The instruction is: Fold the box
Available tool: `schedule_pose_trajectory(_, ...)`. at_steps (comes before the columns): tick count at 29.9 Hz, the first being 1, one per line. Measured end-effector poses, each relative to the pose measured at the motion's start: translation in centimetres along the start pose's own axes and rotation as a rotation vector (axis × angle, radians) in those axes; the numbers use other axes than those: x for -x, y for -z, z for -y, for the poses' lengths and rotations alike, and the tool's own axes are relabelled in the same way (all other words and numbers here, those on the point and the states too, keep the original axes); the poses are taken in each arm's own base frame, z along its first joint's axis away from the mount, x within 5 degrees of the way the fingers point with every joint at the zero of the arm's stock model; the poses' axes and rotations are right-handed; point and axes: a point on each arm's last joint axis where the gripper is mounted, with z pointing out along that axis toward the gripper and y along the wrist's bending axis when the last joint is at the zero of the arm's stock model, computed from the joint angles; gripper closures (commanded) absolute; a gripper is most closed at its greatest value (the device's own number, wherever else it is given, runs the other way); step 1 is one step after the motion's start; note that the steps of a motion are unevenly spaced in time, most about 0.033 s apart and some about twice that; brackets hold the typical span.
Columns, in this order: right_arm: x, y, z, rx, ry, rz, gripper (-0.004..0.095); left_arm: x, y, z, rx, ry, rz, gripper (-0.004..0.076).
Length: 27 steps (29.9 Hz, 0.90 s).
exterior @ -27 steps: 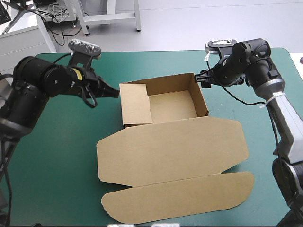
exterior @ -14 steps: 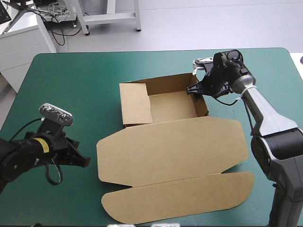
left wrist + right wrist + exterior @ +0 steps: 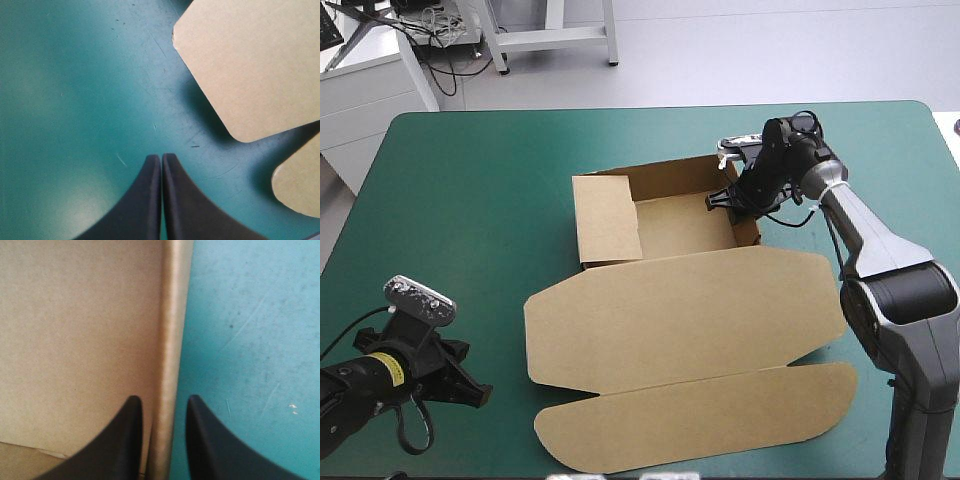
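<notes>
At the box's [image 3: 680, 310] right wall [image 3: 748, 215], the right gripper [image 3: 725, 200] straddles the raised board, its black fingers partly open, one inside the tray and one outside, not visibly pinching. That wall runs straight ahead along the fingers. The box sits mid-table, lid [image 3: 690, 420] flat toward the near edge. Near the near-left corner, the left gripper [image 3: 475, 395] hovers closed and empty over the teal-green cover [image 3: 470, 200], just beside the lid's rounded corners.

So the left end effector [image 3: 161, 157] is closed up tight into one point, over bare teal-green tabletop [image 3: 75, 90]. Ahead of it, off to one side, are two rounded flap corners of the brown box [image 3: 250, 65], not touching it.
</notes>
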Motion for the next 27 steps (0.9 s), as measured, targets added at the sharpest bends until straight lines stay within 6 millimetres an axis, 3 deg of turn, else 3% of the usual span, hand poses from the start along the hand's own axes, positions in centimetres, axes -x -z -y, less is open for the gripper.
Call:
schedule_pose_trajectory(5, 0.7, 0.8, 0.0, -0.008, -0.002, 0.024, 0.0917, 0.0, 0.1, 0.0, 0.002, -0.001, 0.008, 0.0734)
schedule_pose_trajectory(11, 2.3, 4.6, 1.3, -0.05, 0.001, 0.141, 0.0928, 0.0, 0.2, 0.0, 0.001, 0.016, 0.013, 0.0734)
schedule_pose_trajectory(14, 2.5, 7.3, 4.3, -0.082, -0.057, 0.215, 0.0928, 0.0, 0.2, 0.0, 0.001, 0.019, 0.018, 0.0734)
schedule_pose_trajectory(18, 1.5, 10.6, 11.0, -0.175, -0.184, 0.287, 0.0928, 0.0, 0.2, 0.0, 0.001, 0.035, 0.02, 0.0734)
schedule_pose_trajectory(23, -1.5, 12.5, 18.8, -0.267, -0.35, 0.294, 0.0928, 0.0, 0.2, 0.0, 0.001, 0.044, 0.02, 0.0734)
schedule_pose_trajectory(27, -3.7, 13.4, 23.1, -0.308, -0.445, 0.292, 0.0928, 0.0, 0.2, 0.0, 0.001, 0.045, 0.02, 0.0734)
